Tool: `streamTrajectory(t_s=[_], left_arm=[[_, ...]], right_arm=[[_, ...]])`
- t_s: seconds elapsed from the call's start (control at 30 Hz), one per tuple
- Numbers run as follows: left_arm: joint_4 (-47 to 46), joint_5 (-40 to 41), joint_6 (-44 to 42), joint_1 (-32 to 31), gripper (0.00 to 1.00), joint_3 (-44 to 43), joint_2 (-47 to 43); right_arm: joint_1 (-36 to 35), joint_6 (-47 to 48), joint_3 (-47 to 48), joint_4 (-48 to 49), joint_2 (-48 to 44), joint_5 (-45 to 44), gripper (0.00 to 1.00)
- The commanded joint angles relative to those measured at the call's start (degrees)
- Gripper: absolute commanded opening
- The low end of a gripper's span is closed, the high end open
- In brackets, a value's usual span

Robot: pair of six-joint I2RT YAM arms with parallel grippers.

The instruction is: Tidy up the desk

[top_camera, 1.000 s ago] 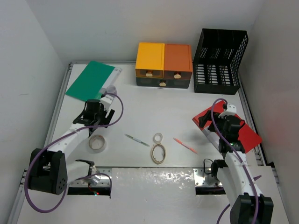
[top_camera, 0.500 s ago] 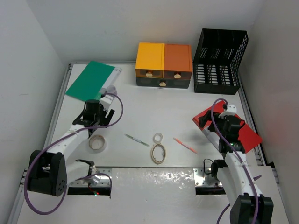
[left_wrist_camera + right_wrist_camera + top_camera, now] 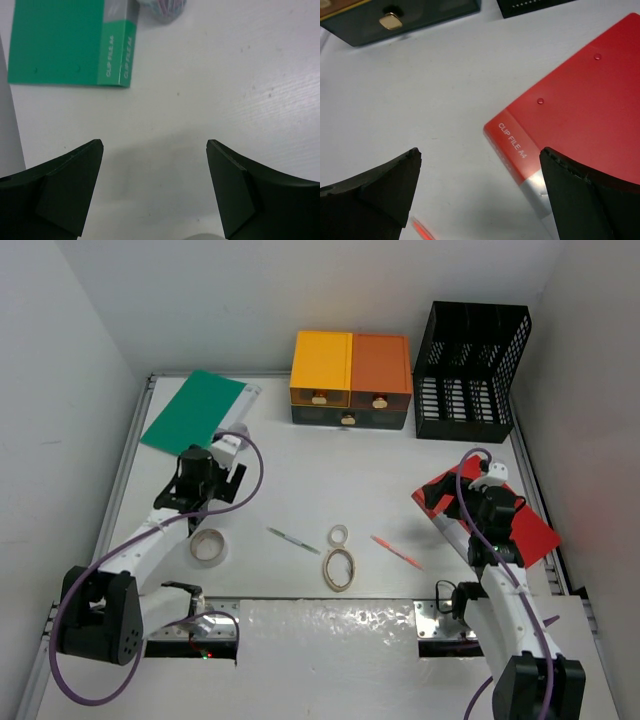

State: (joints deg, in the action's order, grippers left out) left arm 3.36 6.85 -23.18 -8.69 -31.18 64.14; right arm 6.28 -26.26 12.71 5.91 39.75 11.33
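The white desk (image 3: 300, 470) holds a green clip file (image 3: 195, 410) at the far left and a red clip file (image 3: 530, 530) at the right. My left gripper (image 3: 228, 458) is open and empty, hovering over bare desk just short of the green file (image 3: 70, 42). My right gripper (image 3: 440, 500) is open and empty. Its jaws stand either side of the red file's near left corner (image 3: 580, 95), above it. A tape roll (image 3: 208, 545), a thin pen (image 3: 293, 539), a red pen (image 3: 397, 552) and two more tape rolls lie near the front.
A yellow and orange drawer unit (image 3: 350, 380) and a black mesh file basket (image 3: 470, 360) stand at the back. A small clear tub of clips (image 3: 238, 430) sits by the green file's corner. Metal rails run along the desk's edges.
My left gripper has moved a little farther back toward the green file. The right arm has barely moved.
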Motion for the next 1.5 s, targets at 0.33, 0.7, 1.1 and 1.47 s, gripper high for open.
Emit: streamTrajectory(t_s=[0.33,0.7,1.1,1.47], left_arm=[[-24.08,-3.87,3.67,-0.10,0.83,-1.25,4.93],[-31.48,-2.72,5.86,1.39,0.83,3.23,7.40],[-30.78,-3.69,5.43,1.74,0.83,3.32,9.07],[-31.39,-3.95,4.99,1.74,0.83,3.67,10.22]], right_arm=[[-0.39,-3.45,6.26,7.89,3.22,-5.26,0.89],[-19.64,6.83,33.13,4.55,29.84,-20.29,0.74],[-28.26,10.97,61.63,3.58,61.75,-34.61,0.75],[-28.52,10.97,69.56,2.34,72.40,-41.12,0.64]])
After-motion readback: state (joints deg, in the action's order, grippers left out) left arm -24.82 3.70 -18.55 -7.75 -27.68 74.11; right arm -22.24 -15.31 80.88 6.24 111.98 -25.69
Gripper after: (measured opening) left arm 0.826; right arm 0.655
